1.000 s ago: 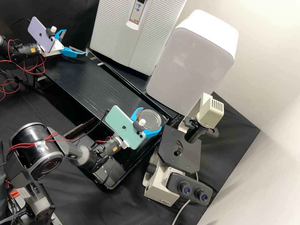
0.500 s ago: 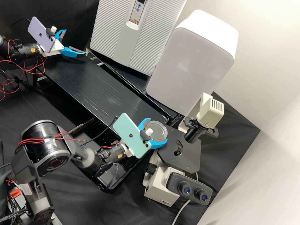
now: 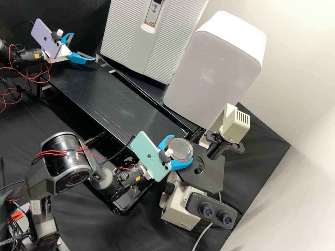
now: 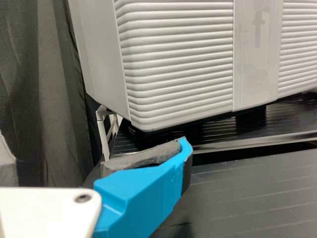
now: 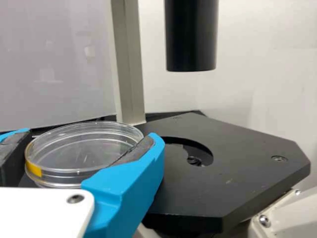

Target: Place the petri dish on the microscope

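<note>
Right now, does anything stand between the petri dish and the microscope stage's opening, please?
Apart from the right gripper holding the petri dish, nothing visible stands between it and the stage opening; the black condenser tube hangs above the microscope stage.

Microscope stage point(image 5: 237, 168): open gap above, beneath the condenser tube point(image 5: 191, 39).
Support pillar point(image 5: 130, 64): upright obstacle at the stage edge, opposite the eyepieces point(image 3: 208, 211).
Petri dish point(image 5: 84, 148): near the stage edge; clearance appears small, though hard to judge.
</note>
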`<action>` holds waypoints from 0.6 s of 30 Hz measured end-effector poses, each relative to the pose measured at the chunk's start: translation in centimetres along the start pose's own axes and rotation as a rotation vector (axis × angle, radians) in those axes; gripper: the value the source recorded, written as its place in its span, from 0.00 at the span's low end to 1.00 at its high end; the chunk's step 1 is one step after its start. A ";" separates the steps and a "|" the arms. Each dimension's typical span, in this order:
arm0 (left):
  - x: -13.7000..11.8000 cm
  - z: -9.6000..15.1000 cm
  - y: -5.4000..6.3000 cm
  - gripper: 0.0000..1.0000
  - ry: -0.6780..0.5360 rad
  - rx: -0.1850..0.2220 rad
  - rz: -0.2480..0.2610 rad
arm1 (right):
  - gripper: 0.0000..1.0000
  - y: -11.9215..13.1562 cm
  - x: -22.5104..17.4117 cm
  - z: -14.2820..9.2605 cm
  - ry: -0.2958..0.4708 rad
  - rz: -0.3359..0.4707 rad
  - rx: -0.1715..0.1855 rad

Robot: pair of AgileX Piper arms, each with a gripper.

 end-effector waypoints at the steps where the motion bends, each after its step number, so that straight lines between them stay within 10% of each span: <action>1: 0.0 0.0 0.0 1.00 0.000 0.000 0.000 | 0.00 -0.1 0.1 0.1 -0.003 -0.002 -0.002; 18: 0.0 0.0 0.0 1.00 0.000 0.000 0.000 | 0.00 -0.1 2.3 2.1 0.002 0.042 -0.046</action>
